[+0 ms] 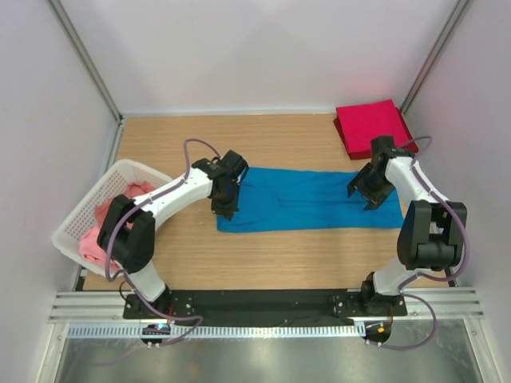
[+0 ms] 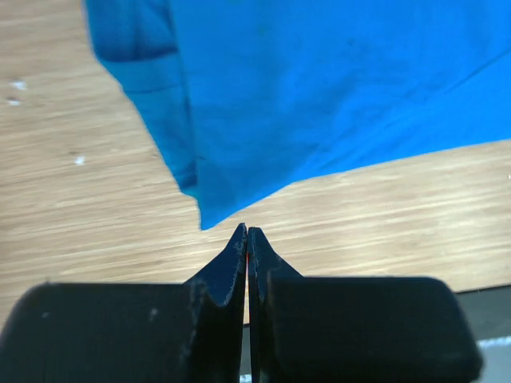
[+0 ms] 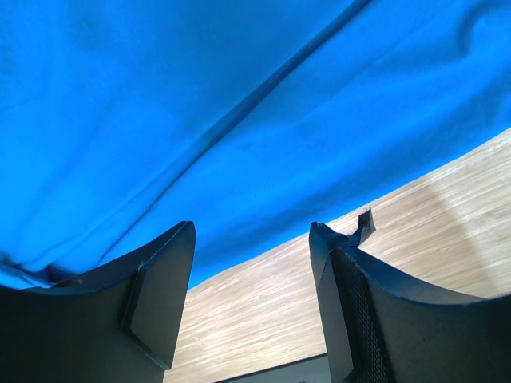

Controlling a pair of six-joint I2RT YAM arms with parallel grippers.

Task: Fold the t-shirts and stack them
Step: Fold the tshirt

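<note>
Blue t-shirt (image 1: 311,199) on table (image 1: 279,255) | left hand (image 2: 247,230) closed | right hand (image 3: 252,226) parted

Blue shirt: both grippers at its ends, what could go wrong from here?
1. The left gripper is shut and empty, just off a corner of the blue shirt; lifting now would likely leave that end behind.
2. The right gripper is open over the shirt's edge; it may pinch only the top layer, so the fold could open unevenly.
</note>
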